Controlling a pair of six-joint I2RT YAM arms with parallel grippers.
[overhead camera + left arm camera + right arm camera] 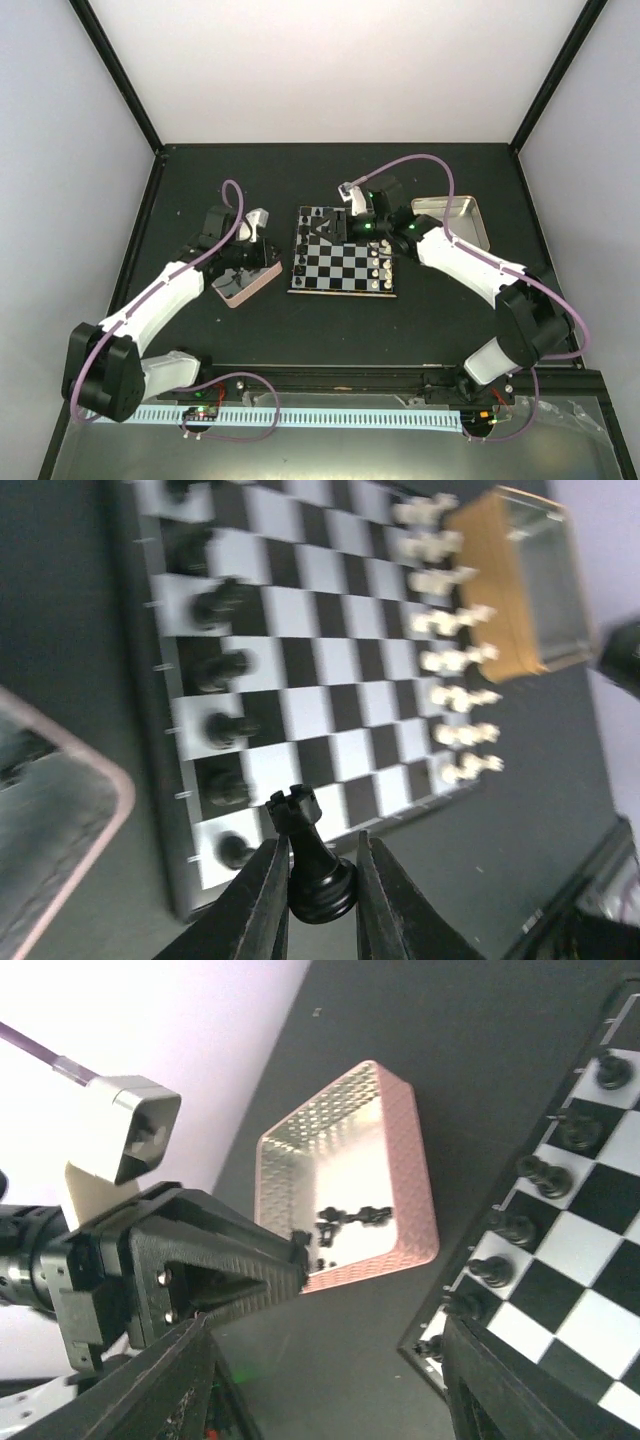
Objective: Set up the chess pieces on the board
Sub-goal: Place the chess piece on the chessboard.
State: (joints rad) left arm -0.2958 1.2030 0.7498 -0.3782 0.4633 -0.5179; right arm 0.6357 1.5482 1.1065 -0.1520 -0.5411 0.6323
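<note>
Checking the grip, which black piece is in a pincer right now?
The rook, clamped in the left pincer; others sit on the board or in the pink tin.

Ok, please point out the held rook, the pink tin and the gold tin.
rook (310,852), left wrist view, its body
pink tin (408,1160), right wrist view, outer wall
gold tin (495,580), left wrist view, side wall

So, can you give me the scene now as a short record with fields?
left fingers: shut on a black rook
right fingers: open, holding nothing
board: black pieces along one edge, white pieces along the opposite edge
pink tin: loose pieces inside
gold tin: past the white pieces, apart from the board
</note>
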